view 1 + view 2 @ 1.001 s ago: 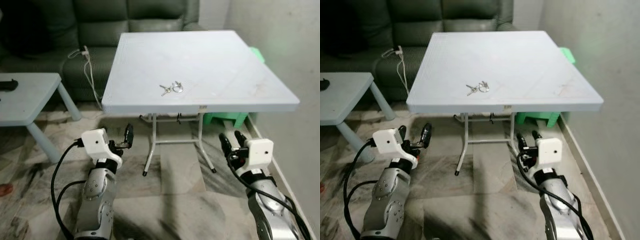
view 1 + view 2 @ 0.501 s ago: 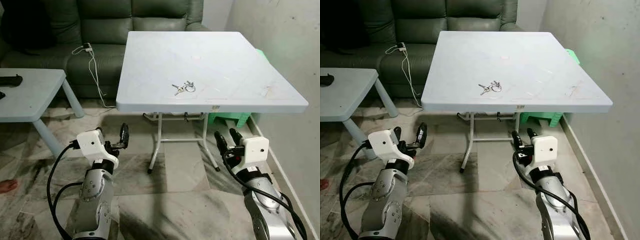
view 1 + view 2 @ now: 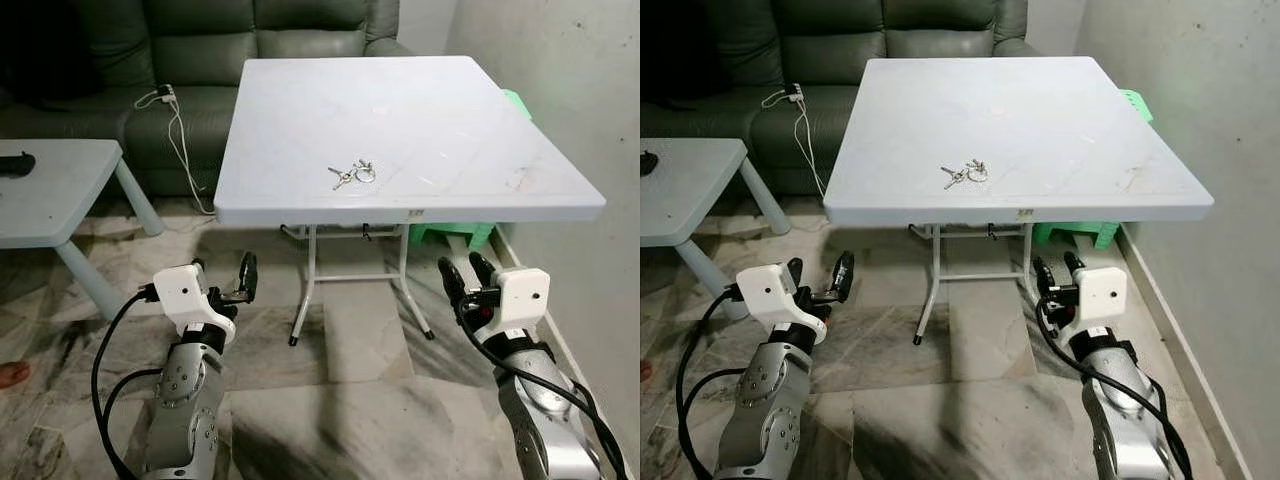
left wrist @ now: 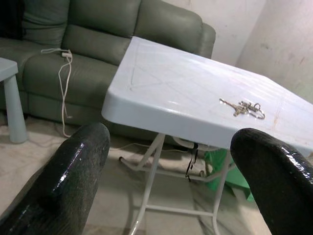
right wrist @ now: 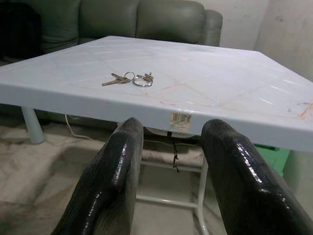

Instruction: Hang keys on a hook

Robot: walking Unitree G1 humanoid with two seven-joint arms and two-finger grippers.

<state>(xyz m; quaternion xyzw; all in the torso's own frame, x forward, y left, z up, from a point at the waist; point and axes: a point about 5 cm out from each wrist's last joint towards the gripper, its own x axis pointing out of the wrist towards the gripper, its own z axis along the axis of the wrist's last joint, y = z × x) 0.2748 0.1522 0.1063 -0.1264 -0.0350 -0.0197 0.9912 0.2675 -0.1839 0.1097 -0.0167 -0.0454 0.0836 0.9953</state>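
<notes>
A small bunch of metal keys point(image 3: 351, 174) lay mid-frame on the pale square plastic table point(image 3: 470, 130), while the left gripper point(image 3: 222, 282) and right gripper point(image 3: 463, 277) hung below at lower left and lower right, both spread apart and empty.

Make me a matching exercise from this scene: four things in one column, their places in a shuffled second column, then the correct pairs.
Things:
1. keys
2. green stool
3. white cable
4. right end effector

Places:
A. draped over the sofa front
B. low, in front of the table's near edge
C. on the white table top
D. on the floor under the table, by the wall

Pairs: 1-C, 2-D, 3-A, 4-B
</notes>
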